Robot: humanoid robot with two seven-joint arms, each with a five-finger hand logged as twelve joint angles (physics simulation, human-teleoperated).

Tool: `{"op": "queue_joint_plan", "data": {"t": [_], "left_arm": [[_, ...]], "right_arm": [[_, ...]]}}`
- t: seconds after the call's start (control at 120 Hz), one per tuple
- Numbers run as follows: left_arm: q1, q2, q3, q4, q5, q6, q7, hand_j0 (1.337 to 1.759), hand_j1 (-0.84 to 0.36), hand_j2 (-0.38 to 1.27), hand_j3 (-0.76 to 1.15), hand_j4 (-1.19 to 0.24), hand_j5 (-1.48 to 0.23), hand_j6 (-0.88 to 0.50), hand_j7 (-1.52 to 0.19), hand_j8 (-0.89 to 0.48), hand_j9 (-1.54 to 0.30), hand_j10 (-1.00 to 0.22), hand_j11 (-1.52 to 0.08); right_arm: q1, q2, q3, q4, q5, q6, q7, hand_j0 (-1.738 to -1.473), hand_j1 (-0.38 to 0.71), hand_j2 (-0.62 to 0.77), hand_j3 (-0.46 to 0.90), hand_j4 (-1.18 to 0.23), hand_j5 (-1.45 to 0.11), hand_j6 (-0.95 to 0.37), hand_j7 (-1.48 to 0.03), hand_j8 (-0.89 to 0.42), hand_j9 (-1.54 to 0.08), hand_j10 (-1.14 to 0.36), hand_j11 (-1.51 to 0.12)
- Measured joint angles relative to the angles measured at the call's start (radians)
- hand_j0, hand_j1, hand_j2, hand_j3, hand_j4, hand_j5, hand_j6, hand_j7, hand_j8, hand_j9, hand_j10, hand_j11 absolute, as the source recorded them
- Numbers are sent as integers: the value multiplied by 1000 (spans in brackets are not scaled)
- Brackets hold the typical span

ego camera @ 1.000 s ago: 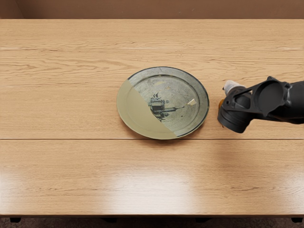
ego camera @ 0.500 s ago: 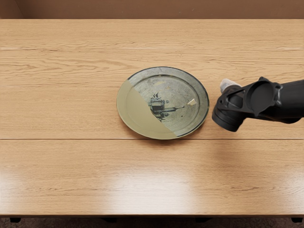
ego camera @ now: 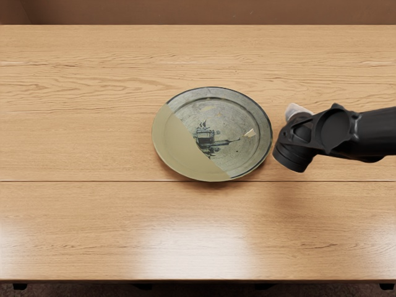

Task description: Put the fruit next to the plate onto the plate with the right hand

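On the wooden table (ego camera: 93,216) I count one plate (ego camera: 162,139), one arm and one hand; that is all I can log with confidence.

Plate: round, grey-green, sitting flat a little right of the table's centre. A plain beige segment covers its lower-left part. One dark printed motif (ego camera: 209,136) sits at the middle, and one small pale fleck (ego camera: 250,132) lies toward the right side of the well. I see nothing else resting on it.

Right arm (ego camera: 371,133): dark, enters from the right edge and is cut off there, so I see only its last section. A round cap (ego camera: 334,129) faces the camera at the wrist.

Right hand (ego camera: 294,147): a dark mass just beside the plate's right rim, close to it but apart by a narrow strip of wood. From this angle I look at its back only. I cannot tell whether it is apart, together or clamped on anything.

One pale rounded tip (ego camera: 297,112) pokes out at the hand's upper edge; I cannot make out what it belongs to.

Fruit: I cannot see it. If it lies beside the plate, the hand covers that spot. It is not visibly on the plate.
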Motion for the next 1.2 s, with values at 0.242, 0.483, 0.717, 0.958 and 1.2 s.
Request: {"op": "queue_joint_plan", "data": {"t": [0.242,0.483,0.717,0.958,1.2], "left_arm": [[-1,0,0,0,0,0,0,1658,349,0,0,0,0,0,0,0,0,0,0],[-2,0,0,0,0,0,0,1658,349,0,0,0,0,0,0,0,0,0,0],[-2,0,0,0,0,0,0,1658,349,0,0,0,0,0,0,0,0,0,0],[-1,0,0,0,0,0,0,1658,349,0,0,0,0,0,0,0,0,0,0],[-1,0,0,0,0,0,0,1658,349,0,0,0,0,0,0,0,0,0,0]], "right_arm": [[-9,-1,-3,-11,-6,0,0,-1658,-184,-27,0,-139,-180,-140,-180,-140,-180,-139,-180],[-26,1,-2,-45,-8,0,0,-1658,-182,-27,0,-140,-181,-141,-181,-141,-181,-140,-181],[-23,26,0,-50,-2,0,0,-1658,-182,-27,0,-141,-182,-142,-182,-141,-182,-141,-182],[-17,51,2,-46,1,0,0,-1658,-182,-27,0,-141,-182,-142,-182,-141,-182,-141,-182],[-14,52,1,-42,4,0,0,-1658,-182,-27,0,-141,-182,-142,-182,-141,-182,-141,-182]]}}
